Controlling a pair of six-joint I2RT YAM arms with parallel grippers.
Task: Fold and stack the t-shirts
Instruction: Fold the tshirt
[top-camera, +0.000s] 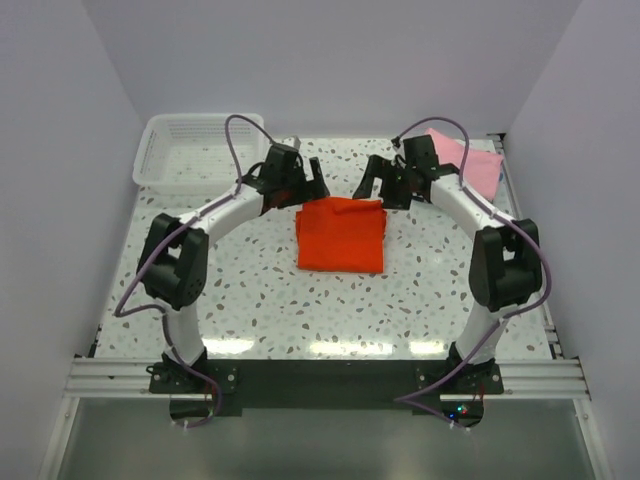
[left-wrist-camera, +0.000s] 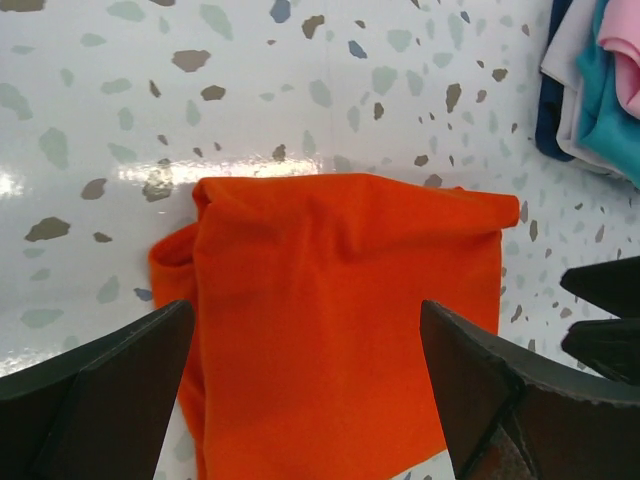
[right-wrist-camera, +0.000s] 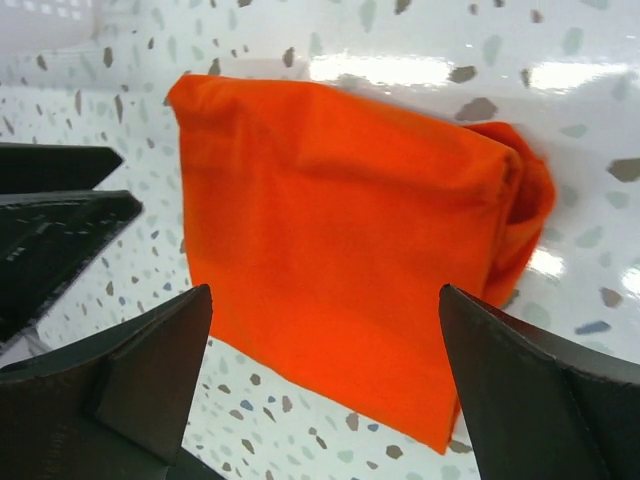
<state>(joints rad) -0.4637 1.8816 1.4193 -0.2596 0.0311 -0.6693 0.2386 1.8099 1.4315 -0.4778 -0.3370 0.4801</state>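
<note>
Black fingers of the left claw (left-wrist-camera: 305, 312) and right claw (right-wrist-camera: 325, 295) frame the wrist views. Both are spread wide and hold nothing, hovering at the far edge of the orange shirt (top-camera: 341, 236). It lies mid-surface (top-camera: 250, 290), folded to a rough rectangle, with cloth (left-wrist-camera: 170, 265) bulging out at both sides near the far corners. The fold looks about done, so stacking is likely next. To do it well, tuck those bulges first. Then pinch all layers at two corners of one edge, lift level, and lay it square on the pink shirt (top-camera: 470, 160) at the far right, where teal cloth (left-wrist-camera: 600, 100) shows underneath. A shallow pinch could let the fold fall apart.
</note>
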